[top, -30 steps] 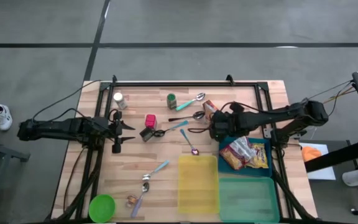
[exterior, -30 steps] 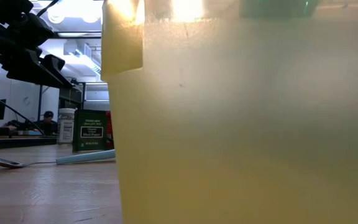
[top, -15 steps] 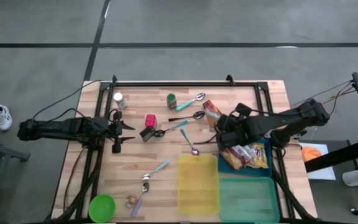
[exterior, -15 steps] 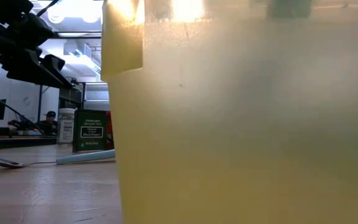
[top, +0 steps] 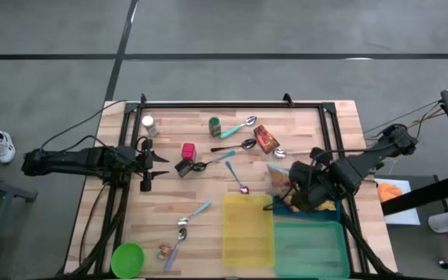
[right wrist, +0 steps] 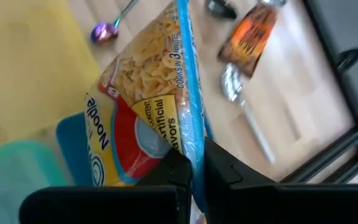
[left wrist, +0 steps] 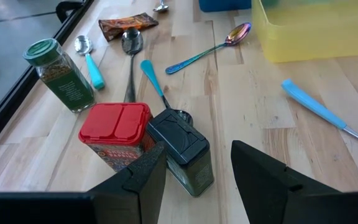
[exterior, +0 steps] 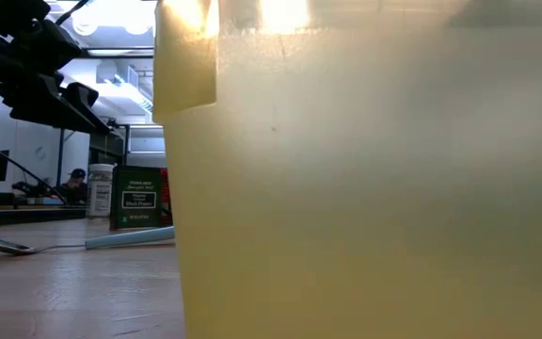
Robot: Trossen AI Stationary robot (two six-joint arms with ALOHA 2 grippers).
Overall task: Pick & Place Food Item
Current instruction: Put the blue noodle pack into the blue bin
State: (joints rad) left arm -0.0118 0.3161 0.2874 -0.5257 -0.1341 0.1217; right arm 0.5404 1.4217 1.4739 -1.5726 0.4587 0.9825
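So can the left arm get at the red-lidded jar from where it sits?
Probably yes. The left gripper is open, pointing at the red-lidded jar; only the dark tin stands upright right beside it and may crowd one finger.

A yellow, red and blue noodle bag point(right wrist: 143, 106) over blue tray point(right wrist: 73, 140), beside yellow bin point(top: 247, 229).

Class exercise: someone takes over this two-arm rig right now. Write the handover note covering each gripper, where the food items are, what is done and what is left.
Right gripper: jaws shut on the edge of the yellow-and-red noodle packet, held up above the blue rectangular bin.
Left gripper: jaws open, holding nothing, waiting at the table's left side near the red-lidded spice jar and the dark upright spice jar.
Orange-brown snack packet lies on the bare wood, near the spoons.
Done: noodle packet gripped.
Left: set it down and release; where is not shown. The yellow plastic bin and green plastic bin look empty.
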